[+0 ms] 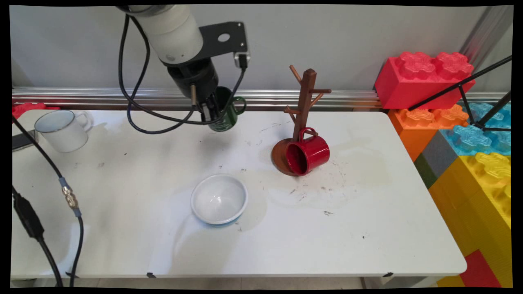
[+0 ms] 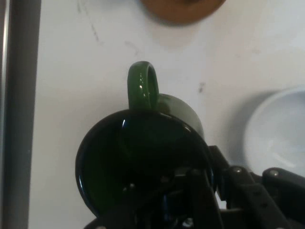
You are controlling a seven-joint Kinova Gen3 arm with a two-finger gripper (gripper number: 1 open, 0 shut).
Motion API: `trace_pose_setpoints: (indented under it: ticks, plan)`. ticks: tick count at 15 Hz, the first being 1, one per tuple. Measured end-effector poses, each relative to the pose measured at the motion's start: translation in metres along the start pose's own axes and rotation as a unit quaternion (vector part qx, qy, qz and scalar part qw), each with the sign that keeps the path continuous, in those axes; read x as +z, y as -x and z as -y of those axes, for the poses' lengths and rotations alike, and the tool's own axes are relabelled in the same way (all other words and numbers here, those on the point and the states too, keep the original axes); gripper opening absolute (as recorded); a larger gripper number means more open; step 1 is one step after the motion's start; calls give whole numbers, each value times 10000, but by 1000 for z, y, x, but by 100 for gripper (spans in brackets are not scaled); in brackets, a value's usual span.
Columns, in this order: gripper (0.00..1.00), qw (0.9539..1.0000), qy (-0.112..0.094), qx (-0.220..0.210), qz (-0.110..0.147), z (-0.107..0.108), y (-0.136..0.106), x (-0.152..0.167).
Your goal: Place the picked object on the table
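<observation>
My gripper (image 1: 210,112) is shut on the rim of a dark green mug (image 1: 228,117), held well above the back of the white table (image 1: 367,228). In the hand view one finger sits inside the green mug (image 2: 143,162) and the other outside its wall, with the gripper (image 2: 208,168) at the mug's right side and the handle pointing away. To the right stands a brown wooden mug tree (image 1: 305,102). A red mug (image 1: 308,155) hangs tilted by its handle from a low peg and rests on the tree's round base (image 2: 183,9).
A white bowl (image 1: 219,199) sits near the table's middle, and shows as the white bowl (image 2: 281,129) at the right of the hand view. A white mug (image 1: 63,130) stands at the far left. Big coloured blocks (image 1: 425,77) line the right side. Black cables (image 1: 45,228) hang at the left.
</observation>
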Motion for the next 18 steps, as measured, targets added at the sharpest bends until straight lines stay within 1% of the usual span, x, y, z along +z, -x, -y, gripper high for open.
trace_pose_setpoints:
  ticks: [4, 6, 11, 18]
  plan:
    - [0, 9997, -24, 203, 159, 16, 15, 33]
    - [0, 9994, 40, 257, 236, 21, 20, 48]
    - [0, 9987, 291, 290, 312, 22, 24, 85]
    - [0, 9982, 458, 277, 283, 19, 21, 123]
